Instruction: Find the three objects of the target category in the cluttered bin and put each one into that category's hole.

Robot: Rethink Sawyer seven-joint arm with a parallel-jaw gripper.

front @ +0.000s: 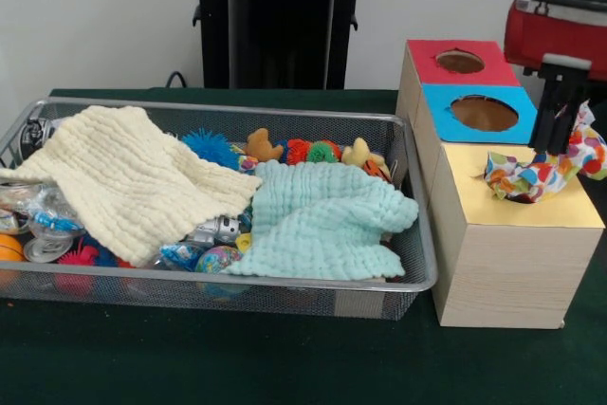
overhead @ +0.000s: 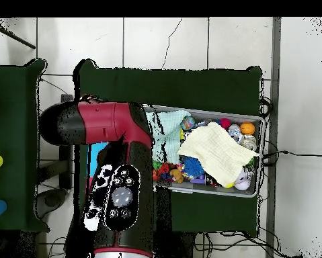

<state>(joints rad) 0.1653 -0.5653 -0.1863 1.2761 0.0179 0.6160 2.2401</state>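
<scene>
Gripper is pinched on a polka-dot cloth over the yellow hole; soft, light, best bunched.

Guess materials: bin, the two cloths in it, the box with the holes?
Bin: metal wire mesh, see-through walls, shiny rim. Cream cloth and mint cloth: soft woven fabric, likely cotton, puckered ribbed texture, limp folds. Box: looks like light wood or wood-print board, visible grain; red, blue and yellow matte tops, possibly paper.

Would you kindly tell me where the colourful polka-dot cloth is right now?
In the front view, the polka-dot cloth sits at the right, bunched at the yellow box top's hole, under the gripper.
</scene>
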